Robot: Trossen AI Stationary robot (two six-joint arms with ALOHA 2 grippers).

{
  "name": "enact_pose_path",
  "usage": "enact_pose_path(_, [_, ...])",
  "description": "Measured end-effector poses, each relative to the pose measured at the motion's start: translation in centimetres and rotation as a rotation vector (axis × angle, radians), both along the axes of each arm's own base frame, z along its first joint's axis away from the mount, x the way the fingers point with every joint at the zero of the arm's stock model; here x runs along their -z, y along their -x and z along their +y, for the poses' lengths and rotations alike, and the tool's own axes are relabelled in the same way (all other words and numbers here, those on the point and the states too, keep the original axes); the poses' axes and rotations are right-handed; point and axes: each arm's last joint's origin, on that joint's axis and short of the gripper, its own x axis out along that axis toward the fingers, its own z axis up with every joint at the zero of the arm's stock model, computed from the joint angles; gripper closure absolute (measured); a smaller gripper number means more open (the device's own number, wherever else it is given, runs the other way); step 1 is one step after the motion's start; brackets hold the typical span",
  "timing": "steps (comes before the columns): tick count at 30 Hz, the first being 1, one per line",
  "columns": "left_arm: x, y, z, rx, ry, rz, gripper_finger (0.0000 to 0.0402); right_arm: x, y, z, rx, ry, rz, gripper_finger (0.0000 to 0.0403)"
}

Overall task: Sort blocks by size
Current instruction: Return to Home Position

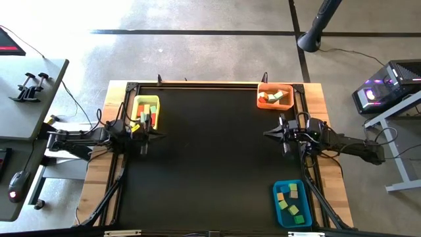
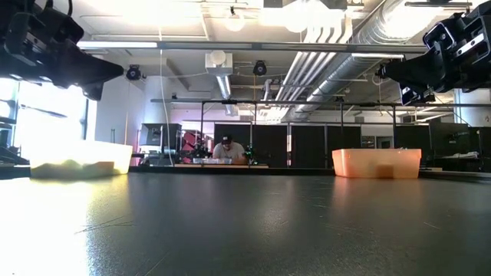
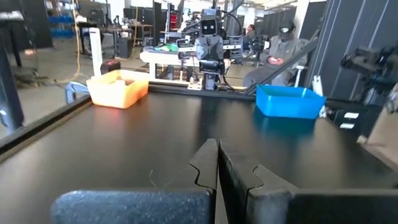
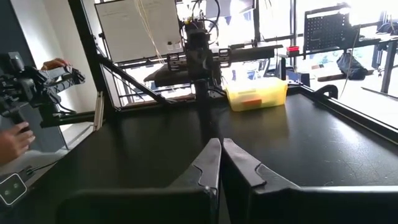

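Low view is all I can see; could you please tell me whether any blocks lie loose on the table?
Observer: The high view shows none on the black mat; the blocks all sit in bins.
Operator: I see only a yellow bin and an orange bin. Is there another?
Observer: Yes, a blue bin with blocks, lower right in the high view, on the right arm's side.
Operator: Are the grippers shut?
Observer: Both wrist views show the left gripper and right gripper shut, holding nothing.

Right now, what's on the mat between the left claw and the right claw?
Nothing. The high view shows only bare black mat between the left claw and the right claw. The low view shows no block there either.
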Motion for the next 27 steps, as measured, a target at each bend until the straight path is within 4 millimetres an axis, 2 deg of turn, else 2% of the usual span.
enact_pose_path(3, [0.0, -0.01, -0.14, 0.012, 0.046, -0.002, 0.0401, 0.0, 0.0, 0.0, 0.0, 0.0, 0.0, 0.04])
enact_pose_path(27, [0.0, -0.01, -0.26, 0.024, 0.047, -0.001, 0.0401, 0.01, 0.0, 0.0, 0.0, 0.0, 0.0, 0.04])
